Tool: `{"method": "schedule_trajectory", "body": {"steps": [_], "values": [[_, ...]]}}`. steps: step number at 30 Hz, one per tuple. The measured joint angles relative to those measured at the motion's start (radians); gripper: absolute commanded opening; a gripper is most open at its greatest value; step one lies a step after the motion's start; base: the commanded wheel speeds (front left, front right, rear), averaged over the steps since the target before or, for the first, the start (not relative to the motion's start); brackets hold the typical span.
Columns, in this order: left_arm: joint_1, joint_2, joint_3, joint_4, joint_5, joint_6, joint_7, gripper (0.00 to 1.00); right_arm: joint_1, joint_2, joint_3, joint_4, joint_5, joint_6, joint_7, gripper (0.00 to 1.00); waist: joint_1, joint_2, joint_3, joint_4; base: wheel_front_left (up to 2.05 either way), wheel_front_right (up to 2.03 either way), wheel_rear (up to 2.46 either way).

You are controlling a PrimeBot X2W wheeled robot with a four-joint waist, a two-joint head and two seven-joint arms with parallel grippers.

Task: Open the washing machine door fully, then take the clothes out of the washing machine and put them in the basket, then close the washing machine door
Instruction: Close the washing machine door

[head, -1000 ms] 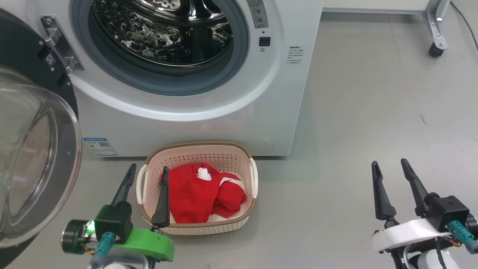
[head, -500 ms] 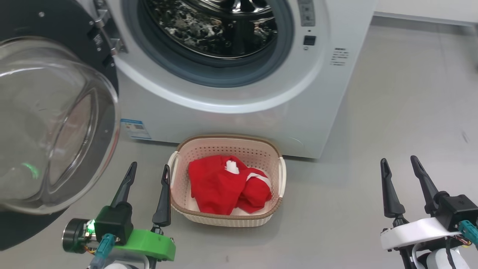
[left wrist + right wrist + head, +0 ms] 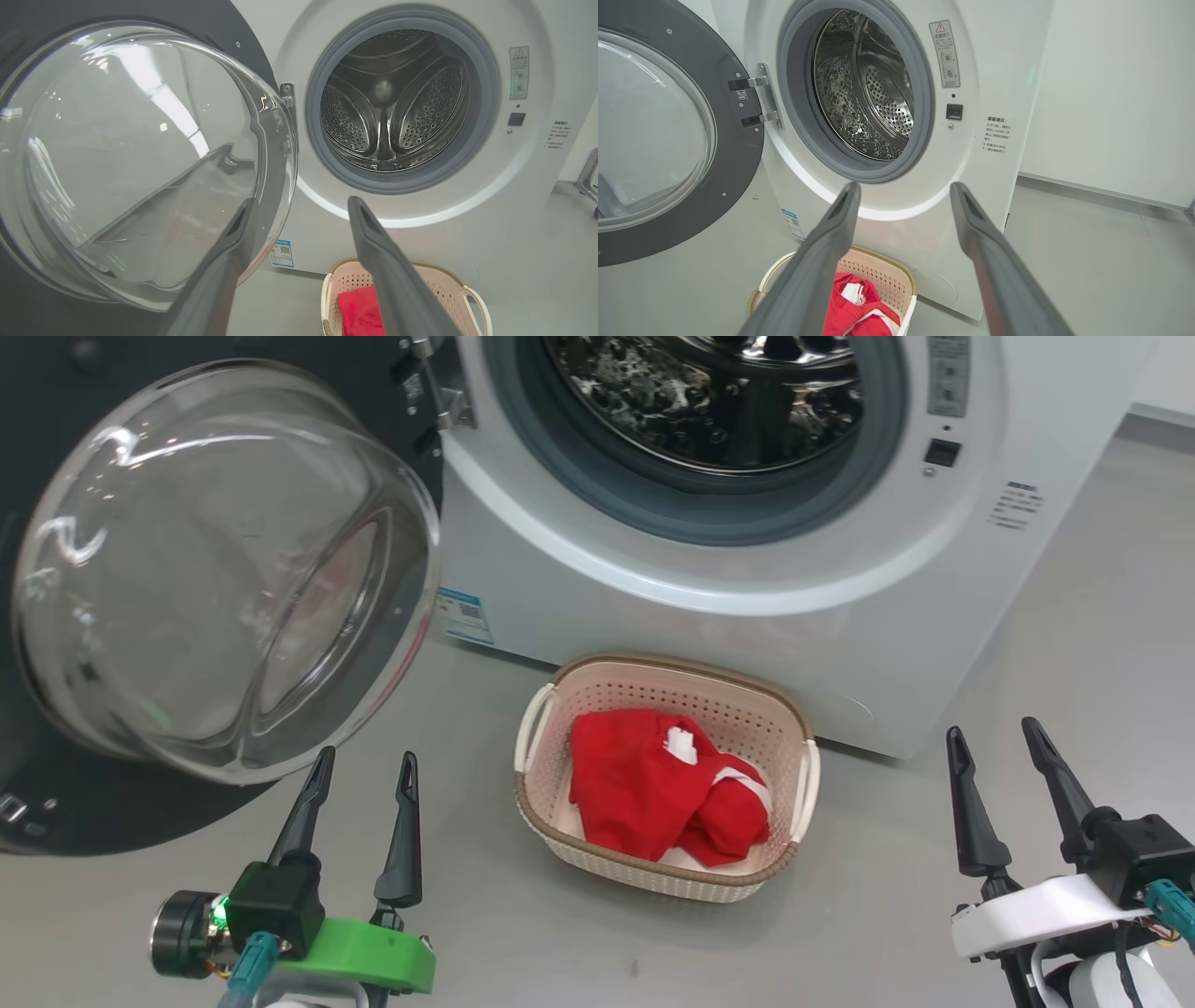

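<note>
Now left claw (image 3: pixel 367 756) and right claw (image 3: pixel 991 728) gape wide, empty; washing machine door (image 3: pixel 224 579), just ahead-left of left claw, looks stiff, slick: push its black rim.

The view has swung left, so the left claw (image 3: pixel 367 756) no longer overlaps the basket (image 3: pixel 653 879).

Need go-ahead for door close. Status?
Left gripper, right gripper open, empty. Clothes in basket. Washing machine door wide open. Basket low before washing machine, probably under door's swing.

Clothes (image 3: pixel 653 784) lie in the basket (image 3: pixel 653 695) before the washing machine (image 3: pixel 709 649), right of its door (image 3: pixel 224 569).
</note>
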Motion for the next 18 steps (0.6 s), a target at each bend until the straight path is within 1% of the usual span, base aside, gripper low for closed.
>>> {"method": "schedule_trajectory", "body": {"steps": [10, 18], "values": [[0.013, -0.002, 0.009, 0.001, -0.011, 0.000, -0.016, 1.00, 0.000, 0.001, 0.024, -0.007, -0.006, 0.004, 0.017, 1.00, 0.0000, 0.0000, 0.001, 0.093, 0.00, 0.00, 0.00], [0.026, -0.002, 0.027, 0.000, -0.013, 0.000, -0.020, 1.00, 0.000, 0.005, 0.040, -0.009, -0.007, 0.012, 0.030, 1.00, 0.0000, 0.0000, -0.002, 0.115, 0.00, 0.00, 0.00]]}}
